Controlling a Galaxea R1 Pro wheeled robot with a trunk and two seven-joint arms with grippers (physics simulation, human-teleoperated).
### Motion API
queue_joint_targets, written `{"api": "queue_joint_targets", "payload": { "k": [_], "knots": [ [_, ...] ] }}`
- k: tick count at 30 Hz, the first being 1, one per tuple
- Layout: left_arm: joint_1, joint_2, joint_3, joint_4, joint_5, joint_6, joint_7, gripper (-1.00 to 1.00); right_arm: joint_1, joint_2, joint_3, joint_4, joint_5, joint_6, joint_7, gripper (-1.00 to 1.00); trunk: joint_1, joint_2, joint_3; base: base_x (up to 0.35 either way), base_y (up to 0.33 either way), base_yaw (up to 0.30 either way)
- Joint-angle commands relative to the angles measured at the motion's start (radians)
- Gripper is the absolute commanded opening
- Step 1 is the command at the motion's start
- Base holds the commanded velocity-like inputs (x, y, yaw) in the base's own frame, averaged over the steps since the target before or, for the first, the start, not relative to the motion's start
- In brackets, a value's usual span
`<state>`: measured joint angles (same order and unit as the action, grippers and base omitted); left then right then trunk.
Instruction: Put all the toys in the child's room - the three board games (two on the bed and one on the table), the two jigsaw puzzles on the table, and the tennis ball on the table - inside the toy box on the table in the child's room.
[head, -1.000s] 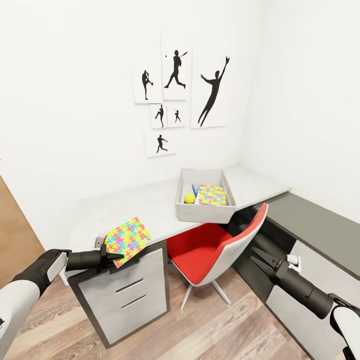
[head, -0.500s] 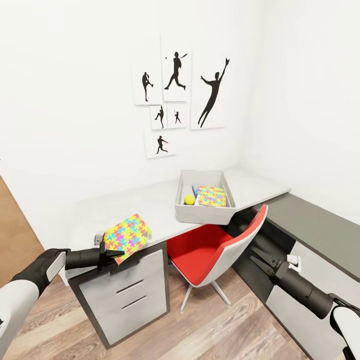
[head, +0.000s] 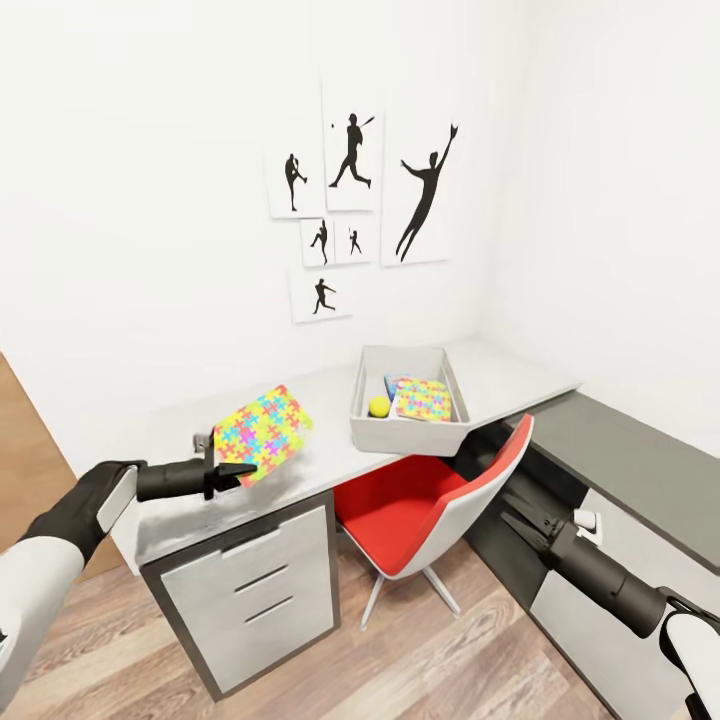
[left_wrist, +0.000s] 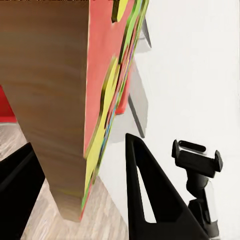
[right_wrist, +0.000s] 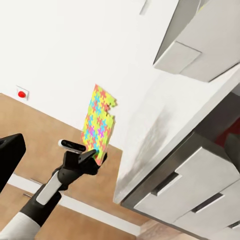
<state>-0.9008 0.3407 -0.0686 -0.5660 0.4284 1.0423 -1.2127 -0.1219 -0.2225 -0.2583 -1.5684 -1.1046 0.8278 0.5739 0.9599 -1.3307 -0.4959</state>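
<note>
My left gripper (head: 230, 471) is shut on one edge of a multicoloured jigsaw puzzle (head: 262, 436), which hangs tilted just above the left part of the pale table (head: 320, 400). In the left wrist view the puzzle (left_wrist: 105, 100) stands edge-on between the black fingers (left_wrist: 150, 190). The grey toy box (head: 405, 432) sits further right on the table and holds a yellow tennis ball (head: 378, 406), a second jigsaw puzzle (head: 424, 398) and a bluish board game (head: 392, 382). My right gripper (head: 512, 506) hovers open and empty, low beside the chair. The right wrist view shows the held puzzle (right_wrist: 100, 125) and the toy box (right_wrist: 195, 40).
A red and white swivel chair (head: 425, 500) stands tucked under the table, between my arms. Grey drawers (head: 250, 590) sit below the table's left end. A lower dark grey side unit (head: 630, 450) runs along the right wall. Silhouette pictures (head: 350, 200) hang above the table.
My left gripper has lifted the jigsaw puzzle off the table's left end and raised it, tilting it more upright. The right arm has stayed put.
</note>
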Motion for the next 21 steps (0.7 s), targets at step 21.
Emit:
{"api": "queue_joint_targets", "payload": {
  "k": [21],
  "knots": [
    [-0.015, 0.01, -0.024, -0.146, -0.007, 0.005, -0.004, -1.0, 0.001, -0.002, -0.052, 0.04, -0.005, 0.008, 0.005, 1.0, -0.081, 0.147, 0.065, -0.025, 0.0, 0.0]
  ]
}}
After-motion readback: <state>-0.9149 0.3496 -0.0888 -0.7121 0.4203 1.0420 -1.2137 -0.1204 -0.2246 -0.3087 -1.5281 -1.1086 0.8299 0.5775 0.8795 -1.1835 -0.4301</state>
